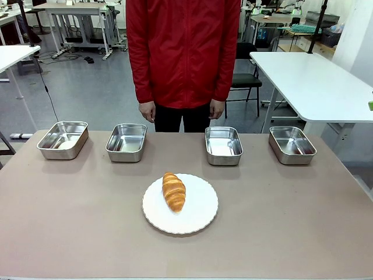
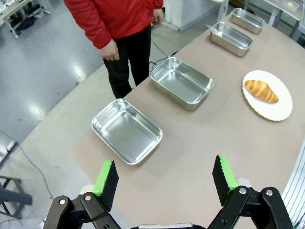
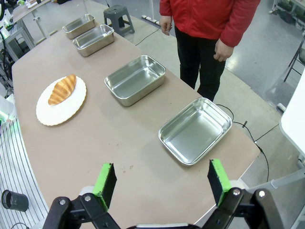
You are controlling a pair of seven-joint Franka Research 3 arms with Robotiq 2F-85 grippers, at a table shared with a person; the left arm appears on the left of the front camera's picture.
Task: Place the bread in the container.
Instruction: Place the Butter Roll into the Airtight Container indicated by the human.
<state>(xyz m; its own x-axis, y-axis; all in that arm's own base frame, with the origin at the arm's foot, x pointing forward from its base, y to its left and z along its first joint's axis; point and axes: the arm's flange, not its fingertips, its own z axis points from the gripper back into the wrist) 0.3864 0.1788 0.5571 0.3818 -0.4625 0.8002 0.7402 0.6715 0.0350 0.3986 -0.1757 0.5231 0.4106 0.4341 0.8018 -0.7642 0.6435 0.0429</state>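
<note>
The bread (image 1: 173,191) is a golden-brown croissant lying on a round white plate (image 1: 198,211) at the table's middle front; it also appears as the bread (image 2: 260,90) and the bread (image 3: 62,89) in the wrist views. Several identical steel pans line the far side: far-left pan (image 1: 63,140), second pan (image 1: 126,142), third pan (image 1: 223,145), far-right pan (image 1: 292,144). All look empty. My left gripper (image 2: 165,180) hangs open high above the table's left end, short of the far-left pan (image 2: 126,130). My right gripper (image 3: 162,181) hangs open above the right end, near a pan (image 3: 195,130).
A person in a red jacket (image 1: 182,49) stands at the far side, hands (image 1: 147,111) hanging by the thighs, just behind the middle pans. Other white tables (image 1: 315,81) and a chair stand in the room beyond. Bare brown tabletop (image 1: 291,221) surrounds the plate.
</note>
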